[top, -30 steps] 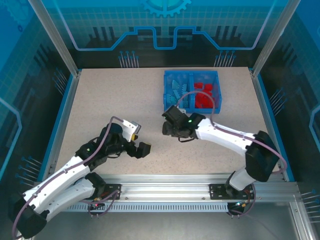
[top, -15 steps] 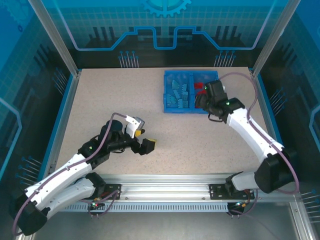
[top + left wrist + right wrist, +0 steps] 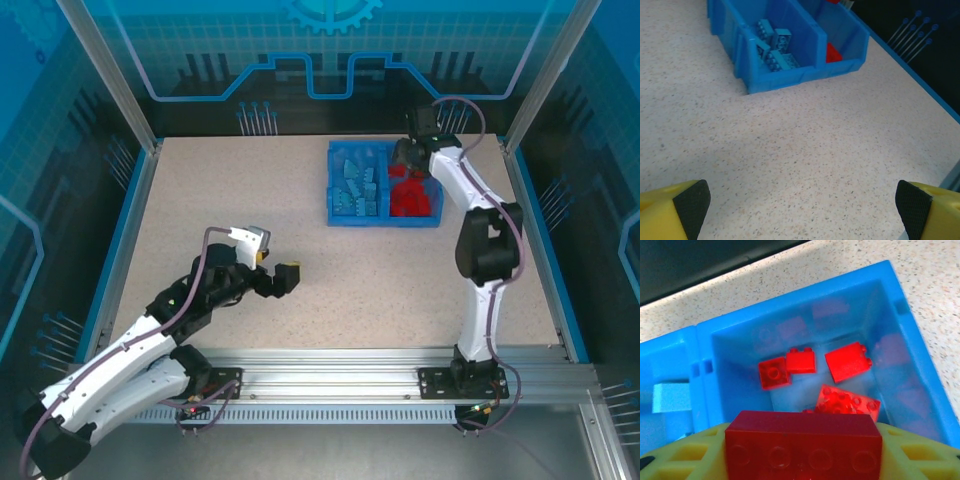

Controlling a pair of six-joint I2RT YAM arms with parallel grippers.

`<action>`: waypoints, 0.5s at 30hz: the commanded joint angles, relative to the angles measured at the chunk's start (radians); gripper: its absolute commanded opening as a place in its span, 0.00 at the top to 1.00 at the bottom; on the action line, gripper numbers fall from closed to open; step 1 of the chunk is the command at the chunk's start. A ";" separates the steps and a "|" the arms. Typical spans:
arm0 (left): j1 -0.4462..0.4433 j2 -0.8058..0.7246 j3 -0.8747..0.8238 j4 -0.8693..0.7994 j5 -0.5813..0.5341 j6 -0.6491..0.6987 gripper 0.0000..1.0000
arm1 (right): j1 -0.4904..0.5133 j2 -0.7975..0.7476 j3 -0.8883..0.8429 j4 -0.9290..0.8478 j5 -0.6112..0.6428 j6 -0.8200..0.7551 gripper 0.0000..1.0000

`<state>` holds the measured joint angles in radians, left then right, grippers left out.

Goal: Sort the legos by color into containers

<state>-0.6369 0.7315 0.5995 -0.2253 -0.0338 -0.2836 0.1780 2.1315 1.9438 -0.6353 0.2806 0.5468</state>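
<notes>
Directly under right claw's (image 3: pixel 802 454) brick (image 3: pixel 800 432) lie perhaps five red legos (image 3: pixel 847 365).

The bin (image 3: pixel 385 219) sits far back on the surface (image 3: pixel 250 200), right of centre, legos (image 3: pixel 357 185) in both compartments. Above its right compartment (image 3: pixel 890 315) the right pincer (image 3: pixel 407 162) holds a brick (image 3: pixel 802 440); the left pincer (image 3: pixel 277 270) hangs front-left.

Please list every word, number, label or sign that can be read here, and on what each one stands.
No text can be read.
Back panel: only a gear drawing and line patterns, no letters.
Studs of the red brick nearest the right wrist camera: too blurred to show any mark.
Blue bin: no label visible.
</notes>
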 commanded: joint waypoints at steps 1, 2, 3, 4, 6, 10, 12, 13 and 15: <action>0.000 -0.007 0.024 -0.051 -0.059 -0.023 0.01 | -0.018 0.079 0.129 -0.109 -0.023 -0.025 0.34; -0.001 -0.001 0.023 -0.052 -0.055 -0.024 0.01 | -0.019 0.099 0.162 -0.123 -0.023 -0.024 0.32; 0.000 0.008 0.026 -0.055 -0.052 -0.027 0.01 | -0.020 0.114 0.186 -0.135 -0.026 -0.023 0.30; 0.000 0.019 0.028 -0.057 -0.049 -0.032 0.01 | -0.020 0.126 0.213 -0.146 -0.030 -0.025 0.28; 0.000 0.036 0.032 -0.055 -0.042 -0.038 0.01 | -0.020 0.138 0.254 -0.170 -0.035 -0.033 0.25; 0.000 0.048 0.028 -0.027 -0.046 -0.030 0.01 | -0.020 0.116 0.270 -0.188 -0.043 -0.060 0.21; 0.000 0.049 0.018 0.003 -0.048 -0.026 0.01 | -0.019 0.091 0.253 -0.185 -0.044 -0.071 0.20; 0.000 0.052 0.012 0.023 -0.048 -0.025 0.01 | -0.019 0.074 0.239 -0.188 -0.049 -0.076 0.20; 0.000 0.059 -0.003 0.056 -0.065 -0.018 0.01 | -0.020 0.029 0.194 -0.180 -0.069 -0.082 0.20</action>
<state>-0.6369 0.7841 0.5995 -0.2352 -0.0658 -0.3084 0.1734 2.2463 2.1681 -0.7818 0.2447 0.4919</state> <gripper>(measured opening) 0.988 0.803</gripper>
